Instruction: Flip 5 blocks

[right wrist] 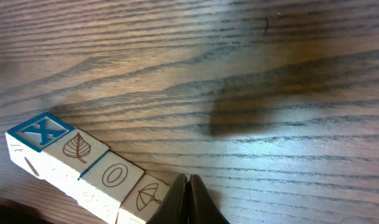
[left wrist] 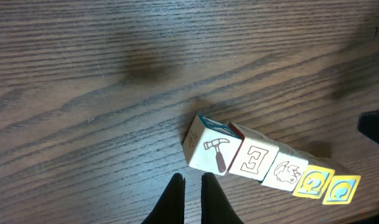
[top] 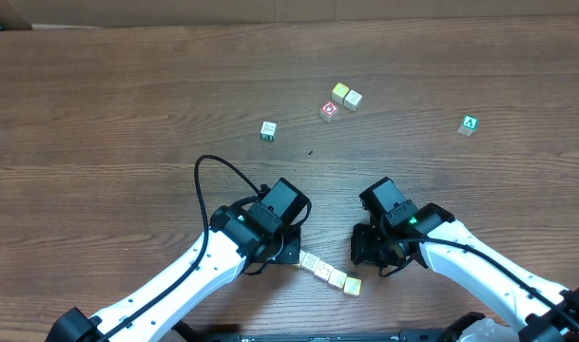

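A row of small cream and yellow blocks (top: 330, 275) lies near the table's front edge, between my two arms. In the left wrist view the row (left wrist: 264, 167) shows a hammer, an E, an animal and two yellow faces. My left gripper (left wrist: 190, 178) is shut and holds nothing, just below and left of the hammer block (left wrist: 213, 153). In the right wrist view the row (right wrist: 89, 167) shows an X, a leaf, an O and an umbrella. My right gripper (right wrist: 189, 179) is shut and holds nothing, its tips right beside the umbrella block (right wrist: 144, 198).
Farther back on the wooden table sit two pale yellow cubes (top: 346, 95), a red-marked cube (top: 329, 110), a lone pale cube (top: 268, 130) and a green "A" cube (top: 470, 124) at the right. A black cable (top: 218, 176) loops over the left arm.
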Available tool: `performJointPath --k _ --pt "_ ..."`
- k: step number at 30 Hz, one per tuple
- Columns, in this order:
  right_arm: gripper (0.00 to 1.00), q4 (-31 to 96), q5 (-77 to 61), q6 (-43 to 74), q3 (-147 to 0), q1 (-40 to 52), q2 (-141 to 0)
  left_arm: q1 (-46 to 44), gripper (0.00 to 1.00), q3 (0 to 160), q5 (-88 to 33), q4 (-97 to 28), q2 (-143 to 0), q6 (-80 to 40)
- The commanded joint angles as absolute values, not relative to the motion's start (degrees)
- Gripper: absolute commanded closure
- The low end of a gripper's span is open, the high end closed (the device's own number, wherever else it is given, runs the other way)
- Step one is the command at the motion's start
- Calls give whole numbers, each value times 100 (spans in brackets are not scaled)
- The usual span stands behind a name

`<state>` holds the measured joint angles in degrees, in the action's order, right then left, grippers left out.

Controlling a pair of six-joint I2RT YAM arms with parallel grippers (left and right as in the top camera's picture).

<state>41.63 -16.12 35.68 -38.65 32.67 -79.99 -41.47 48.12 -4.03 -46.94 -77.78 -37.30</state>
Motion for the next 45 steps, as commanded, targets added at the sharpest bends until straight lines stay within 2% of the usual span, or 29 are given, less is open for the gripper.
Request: performJointPath --k 1,6,13,20,29,45 --pt "96 4141 -1612 3400 -3924 3256 -7931 -4125 96 4941 -451 -4692 -7749 -3640" --pt "96 4320 -1608 3402 -3972 3256 -7830 -4125 96 4941 -478 -4692 -7749 -3645" --pt "96 5293 -1243 3496 -4132 3387 -7035 -4125 96 4941 -558 -4692 -7749 -3642" --pt "96 6075 -1420 4099 -4097 3997 -6479 -4125 96 4941 -534 -4687 -7749 -3638" --pt "96 5710 -1621 5258 -3511 5186 -6466 -4125 96 4941 -532 -4668 -7749 -3599" --pt "96 4971 -1678 5561 -2958 5262 -6761 -4125 96 4941 -541 -4672 -7749 -3597"
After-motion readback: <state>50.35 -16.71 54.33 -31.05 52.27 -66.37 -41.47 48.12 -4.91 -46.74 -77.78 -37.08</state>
